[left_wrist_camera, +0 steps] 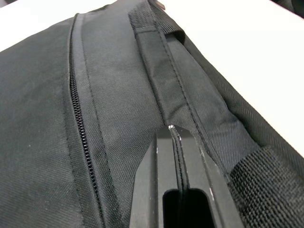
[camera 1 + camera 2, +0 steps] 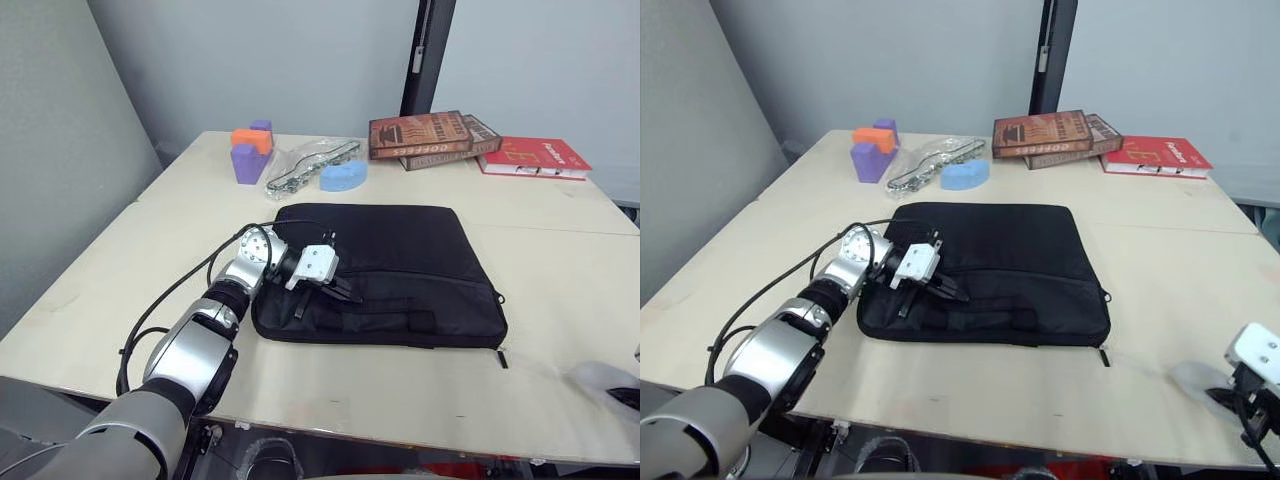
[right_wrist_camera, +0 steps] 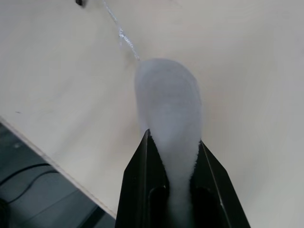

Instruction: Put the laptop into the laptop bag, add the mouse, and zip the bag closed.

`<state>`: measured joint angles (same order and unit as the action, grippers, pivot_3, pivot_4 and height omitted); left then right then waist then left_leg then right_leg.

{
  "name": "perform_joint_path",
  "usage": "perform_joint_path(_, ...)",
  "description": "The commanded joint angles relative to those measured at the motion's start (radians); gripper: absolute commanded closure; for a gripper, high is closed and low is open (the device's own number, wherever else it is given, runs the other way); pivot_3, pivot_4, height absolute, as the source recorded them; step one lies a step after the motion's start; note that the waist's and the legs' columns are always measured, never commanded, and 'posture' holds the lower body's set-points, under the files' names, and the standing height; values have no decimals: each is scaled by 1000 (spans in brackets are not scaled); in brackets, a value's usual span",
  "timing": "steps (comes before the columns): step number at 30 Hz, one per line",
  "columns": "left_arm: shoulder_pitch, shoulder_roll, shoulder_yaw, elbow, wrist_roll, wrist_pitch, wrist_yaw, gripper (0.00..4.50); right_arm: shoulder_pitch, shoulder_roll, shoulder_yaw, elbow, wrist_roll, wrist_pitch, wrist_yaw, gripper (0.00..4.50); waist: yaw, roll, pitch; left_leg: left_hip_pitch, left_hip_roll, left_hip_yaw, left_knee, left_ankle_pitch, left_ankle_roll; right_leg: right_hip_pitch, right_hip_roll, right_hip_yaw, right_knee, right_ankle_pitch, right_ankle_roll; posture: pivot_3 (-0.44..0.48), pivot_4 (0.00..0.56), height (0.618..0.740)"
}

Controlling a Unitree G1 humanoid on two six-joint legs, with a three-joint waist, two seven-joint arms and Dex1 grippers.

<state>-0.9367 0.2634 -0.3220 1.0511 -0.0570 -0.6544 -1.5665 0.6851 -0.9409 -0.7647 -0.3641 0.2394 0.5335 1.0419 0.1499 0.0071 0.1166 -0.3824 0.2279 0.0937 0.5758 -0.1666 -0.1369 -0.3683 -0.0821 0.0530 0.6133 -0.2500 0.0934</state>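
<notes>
Laptop bag (image 2: 385, 265) strap in left claw (image 2: 345, 292), zipper pull tab in right claw (image 3: 172, 149)

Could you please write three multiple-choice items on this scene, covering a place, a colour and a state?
1. Where does the laptop bag lie?
A. On the books
B. On the floor
C. Flat on the table
2. What colour is the curved block beside the clear plastic?
A. Blue
B. Green
C. Yellow
3. What is the right gripper doing?
A. Hanging open over the bag
B. Gripping the zipper pull tab
C. Gripping a book

Key: C, the laptop bag lies flat on the table; A, the curved block is blue; B, the right gripper has its fingers closed on the zipper pull tab.
</notes>
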Motion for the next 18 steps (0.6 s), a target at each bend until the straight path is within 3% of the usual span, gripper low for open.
perform_joint_path(1, 19, 24, -43, 56, 92, -19, -9, 4500, -38, -23, 5, 60, -56, -18, -43, 4484, -1, 1, -1, 0, 0, 0, 0, 0, 0, 0, 0, 0, 0, 0, 0, 0, 150, 740)
perform_joint_path(7, 17, 27, -48, 73, 113, -43, -4, 4500, -120, -50, 41, 131, -98, -31, -88, 4484, 0, 4, -3, 0, -1, 1, -1, 0, 0, 0, -1, 0, 0, 0, 1, 0, 150, 740)
perform_joint_path(18, 32, 35, -67, 95, 146, -98, 7, 4500, -263, -20, 164, 84, -126, -10, -201, 4484, -4, 5, -3, 1, -3, 1, -1, 1, 2, 1, -3, 0, -1, 1, 3, 0, 150, 740)
